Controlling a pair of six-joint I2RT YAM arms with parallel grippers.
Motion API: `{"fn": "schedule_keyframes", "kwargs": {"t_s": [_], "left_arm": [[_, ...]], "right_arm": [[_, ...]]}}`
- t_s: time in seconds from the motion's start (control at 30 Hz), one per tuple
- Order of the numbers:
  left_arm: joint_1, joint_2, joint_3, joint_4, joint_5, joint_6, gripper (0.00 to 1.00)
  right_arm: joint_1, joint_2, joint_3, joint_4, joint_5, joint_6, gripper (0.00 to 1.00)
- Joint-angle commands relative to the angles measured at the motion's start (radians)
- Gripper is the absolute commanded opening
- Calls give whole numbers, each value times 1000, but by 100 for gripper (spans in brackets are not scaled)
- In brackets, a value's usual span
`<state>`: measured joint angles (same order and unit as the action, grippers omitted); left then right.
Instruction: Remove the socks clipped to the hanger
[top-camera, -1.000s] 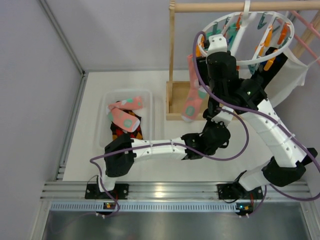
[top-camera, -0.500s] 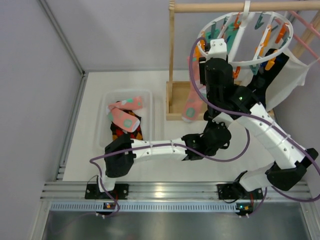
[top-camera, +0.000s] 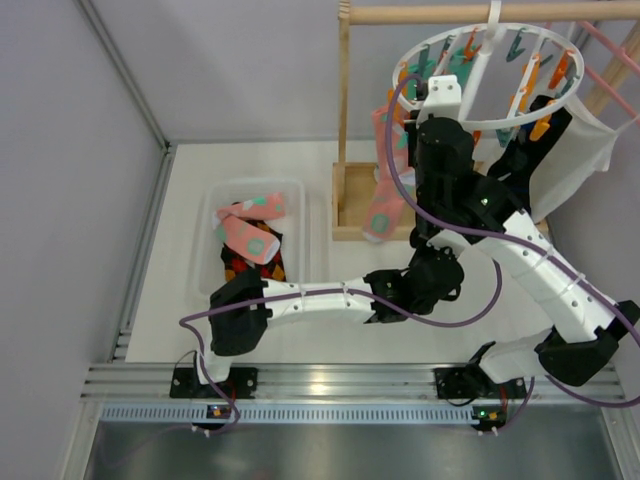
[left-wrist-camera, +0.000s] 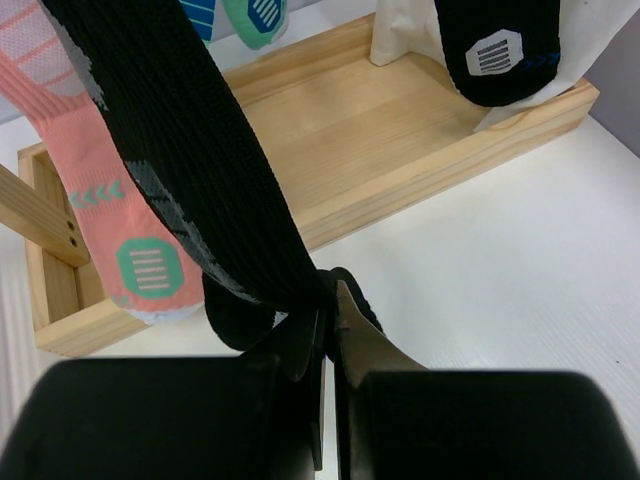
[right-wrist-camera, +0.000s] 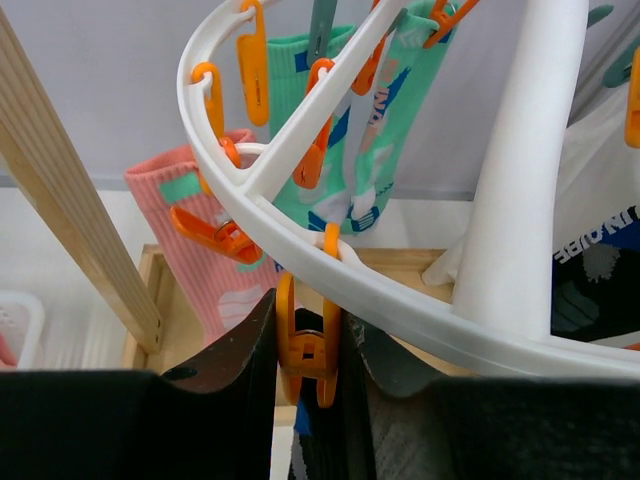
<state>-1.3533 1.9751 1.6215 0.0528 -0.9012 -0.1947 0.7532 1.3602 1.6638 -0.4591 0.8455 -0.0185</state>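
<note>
The white ring hanger (top-camera: 490, 70) hangs from the wooden rail, with orange and teal pegs around its rim. My right gripper (right-wrist-camera: 307, 320) is up at the near rim (right-wrist-camera: 330, 255), shut on an orange peg (right-wrist-camera: 300, 352). That peg holds a black sock (left-wrist-camera: 190, 150), which stretches down to my left gripper (left-wrist-camera: 330, 297), shut on its toe just above the table. A pink sock (left-wrist-camera: 100, 215), a mint-teal sock (right-wrist-camera: 390, 120) and another black sock (left-wrist-camera: 495, 50) hang clipped. In the top view the right gripper (top-camera: 440, 98) is under the ring.
A clear bin (top-camera: 300, 190) at the left holds pink socks and a black sock with red-orange diamonds. The wooden stand's base tray (left-wrist-camera: 400, 150) and post (right-wrist-camera: 70, 200) are close by. A white cloth (top-camera: 580, 160) hangs on a pink hanger (top-camera: 615, 60) at the right.
My right gripper has shifted slightly right and up against the ring's near rim, and the ring has swung back a little. The left arm has stayed in place on the sock toe.
</note>
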Motion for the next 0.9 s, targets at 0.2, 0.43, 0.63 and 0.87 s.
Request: {"fn": "schedule_keyframes", "kwargs": {"t_s": [0.2,0.43,0.63,0.87], "left_arm": [[16,-85,-107,42,31,-49,0],[95,-306,-374,42,33,-127,0],[157,-544,-486,-20,-2,-161,0],[305,-686,-450,-241,13,-239,0]], "right_arm": [[-14,-64,-13,85,-46,8,13],[-34,-101,-35,47,-154,55,57],[-34,-179,-105,56,-236,97,93],[-35,-352,-248,42,-480,192,99]]}}
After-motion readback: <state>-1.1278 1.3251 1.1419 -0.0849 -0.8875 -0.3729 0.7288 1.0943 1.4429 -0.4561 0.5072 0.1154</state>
